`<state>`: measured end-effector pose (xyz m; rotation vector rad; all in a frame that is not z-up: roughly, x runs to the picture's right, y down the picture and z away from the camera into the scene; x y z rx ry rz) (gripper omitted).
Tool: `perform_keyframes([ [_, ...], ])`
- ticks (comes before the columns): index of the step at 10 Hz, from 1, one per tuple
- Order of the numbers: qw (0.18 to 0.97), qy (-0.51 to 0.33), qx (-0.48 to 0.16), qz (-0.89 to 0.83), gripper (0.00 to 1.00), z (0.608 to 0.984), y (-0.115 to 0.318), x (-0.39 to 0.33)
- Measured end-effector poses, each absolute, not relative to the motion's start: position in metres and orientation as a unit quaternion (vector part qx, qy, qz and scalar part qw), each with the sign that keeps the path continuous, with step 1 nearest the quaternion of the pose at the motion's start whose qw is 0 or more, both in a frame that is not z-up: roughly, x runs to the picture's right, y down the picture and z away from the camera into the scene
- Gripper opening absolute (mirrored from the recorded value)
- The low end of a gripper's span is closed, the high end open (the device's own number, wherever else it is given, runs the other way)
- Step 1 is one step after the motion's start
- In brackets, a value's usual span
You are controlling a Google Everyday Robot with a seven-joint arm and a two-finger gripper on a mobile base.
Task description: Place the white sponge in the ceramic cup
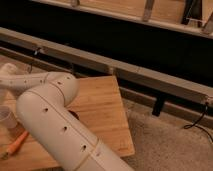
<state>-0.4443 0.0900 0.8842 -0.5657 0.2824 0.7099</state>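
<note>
My white arm (47, 107) bends across the wooden table (102, 112) and its forearm runs off the left edge, so the gripper is out of view past that edge. A small white cup (6, 118), which I take for the ceramic cup, stands on the table at the far left, partly cut off by the frame and by the arm. The white sponge is out of view.
A carrot lies on the table near the front left. The table's right edge drops to grey carpet (165, 142). A long grey rail (135, 75) runs along the dark wall behind, with cables hanging from it.
</note>
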Motion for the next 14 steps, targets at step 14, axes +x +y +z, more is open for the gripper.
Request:
perform_keyframes([
  [14, 0.883, 0.163, -0.288, 0.332, 0.64, 0.905, 0.111, -0.438],
])
